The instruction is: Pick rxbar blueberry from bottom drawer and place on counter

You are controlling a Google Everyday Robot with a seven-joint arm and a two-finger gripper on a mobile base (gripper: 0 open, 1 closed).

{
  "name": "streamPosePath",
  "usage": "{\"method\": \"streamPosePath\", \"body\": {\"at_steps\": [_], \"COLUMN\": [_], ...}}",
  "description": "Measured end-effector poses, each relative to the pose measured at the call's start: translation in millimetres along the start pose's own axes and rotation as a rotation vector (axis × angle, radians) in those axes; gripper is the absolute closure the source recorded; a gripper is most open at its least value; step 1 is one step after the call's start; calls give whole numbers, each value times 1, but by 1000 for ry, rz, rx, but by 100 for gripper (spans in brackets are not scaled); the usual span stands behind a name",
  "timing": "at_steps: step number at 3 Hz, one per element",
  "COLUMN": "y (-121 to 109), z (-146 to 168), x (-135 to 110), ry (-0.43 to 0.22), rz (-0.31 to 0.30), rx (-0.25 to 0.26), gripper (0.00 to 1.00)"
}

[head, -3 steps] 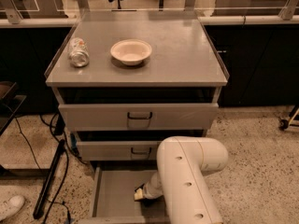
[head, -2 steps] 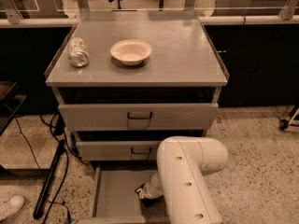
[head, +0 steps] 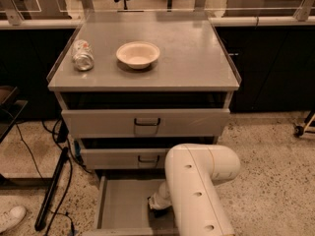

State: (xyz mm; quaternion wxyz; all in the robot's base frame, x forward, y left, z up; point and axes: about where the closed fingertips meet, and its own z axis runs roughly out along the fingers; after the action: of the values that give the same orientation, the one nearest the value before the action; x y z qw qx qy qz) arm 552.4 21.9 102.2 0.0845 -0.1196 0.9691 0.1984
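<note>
The bottom drawer stands pulled open at the foot of the cabinet, its grey floor bare on the left. My white arm reaches down into it from the right. The gripper is low over the drawer floor near its middle, mostly covered by the wrist. A small dark shape lies right under it; I cannot tell whether that is the rxbar blueberry, which is otherwise hidden. The counter is the grey cabinet top above.
A crushed silver can and a cream bowl sit on the left half of the counter. Two upper drawers with dark handles are slightly open. Cables and a dark pole lie on the floor to the left.
The gripper has closed inside the bottom drawer. The rest of the scene has not changed.
</note>
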Motion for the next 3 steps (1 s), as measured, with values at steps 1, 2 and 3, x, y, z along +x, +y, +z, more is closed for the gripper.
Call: {"method": "streamPosePath", "body": {"at_steps": [1, 2, 3], "y": [0, 3, 2], "z": [0, -8, -45], "x": [0, -2, 6], "ry": [0, 0, -11], "rz": [0, 0, 3], "rx": [0, 0, -19], "gripper": [100, 100, 100]}}
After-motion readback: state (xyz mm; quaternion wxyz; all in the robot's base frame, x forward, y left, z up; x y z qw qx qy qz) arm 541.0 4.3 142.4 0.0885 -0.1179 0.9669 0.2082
